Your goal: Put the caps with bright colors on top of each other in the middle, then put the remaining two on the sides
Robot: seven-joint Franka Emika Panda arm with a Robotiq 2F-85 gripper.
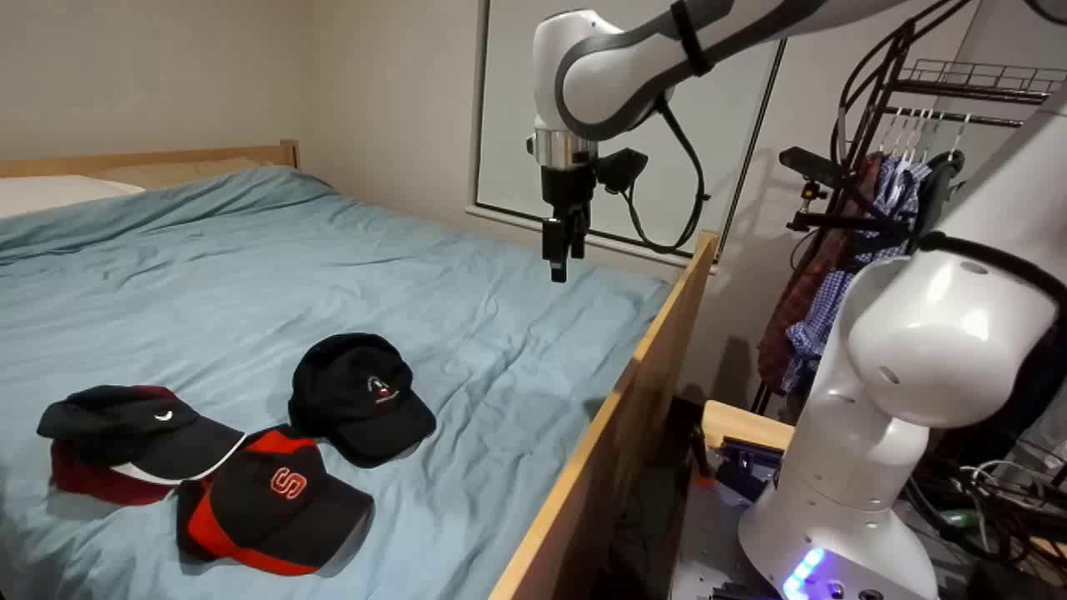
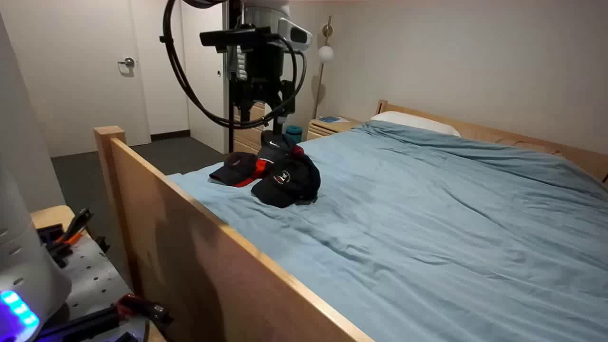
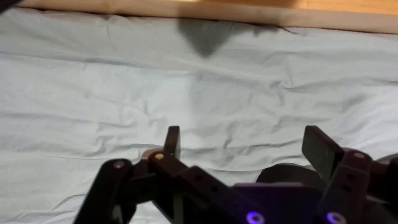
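A black and red cap with a red S (image 1: pixel 288 492) lies on the bed; it also shows in an exterior view (image 2: pixel 237 168). A black and dark red cap with a white swoosh (image 1: pixel 158 429) touches it, also seen in an exterior view (image 2: pixel 275 147). A black cap with a small white and red front mark (image 1: pixel 354 400) lies beside them, also in an exterior view (image 2: pixel 287 183). A second dark cap cannot be made out separately. My gripper (image 1: pixel 568 262) is open and empty, well above the bed, away from the caps. In the wrist view (image 3: pixel 242 137), a dark rounded edge (image 3: pixel 289 174), apparently a brim, shows between the fingers.
The bed has a wrinkled blue sheet (image 1: pixel 500 375). A wooden footboard (image 1: pixel 617 417) stands up between the bed and the robot base. A wall panel (image 1: pixel 633 150) rises behind the arm. A clothes rack (image 1: pixel 892 167) stands behind the base. A cable loops beside the wrist.
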